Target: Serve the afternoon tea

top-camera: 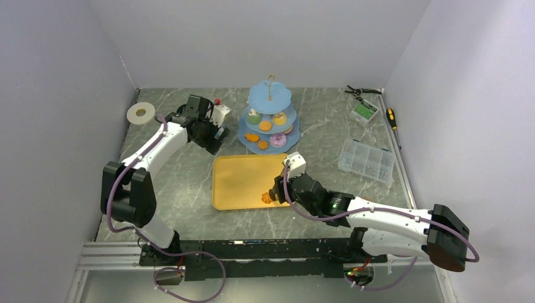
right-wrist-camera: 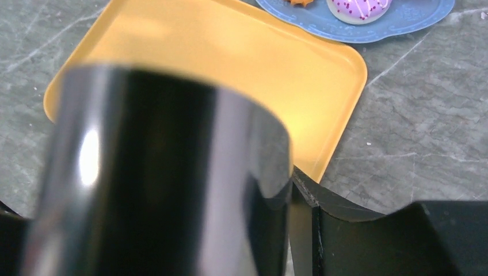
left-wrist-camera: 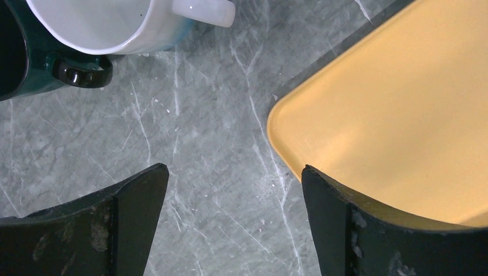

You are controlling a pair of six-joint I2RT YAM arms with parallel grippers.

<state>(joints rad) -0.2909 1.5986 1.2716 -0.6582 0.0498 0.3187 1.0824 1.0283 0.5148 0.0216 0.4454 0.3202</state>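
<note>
Jaws on the left gripper point(left-wrist-camera: 234, 169) gape wide, empty; white mug point(left-wrist-camera: 92, 23) ahead looks hard, slippery, so pinch its wall; right gripper point(top-camera: 279, 188) grips black tongs point(right-wrist-camera: 161, 172).

The light-blue three-tier stand point(top-camera: 262, 98) stands upright toward the back of the table point(top-camera: 189, 183). Its middle tier carries two cupcakes point(top-camera: 253, 117) and an orange biscuit point(top-camera: 265, 125). The bottom tier carries more biscuits and a pink sprinkled doughnut point(right-wrist-camera: 359, 7). One more orange piece point(top-camera: 268, 198) lies on the yellow tray point(top-camera: 240, 183). Left of the stand, a white mug point(left-wrist-camera: 103, 23) and a dark green mug point(left-wrist-camera: 29, 75) stand upright, side by side.
</note>
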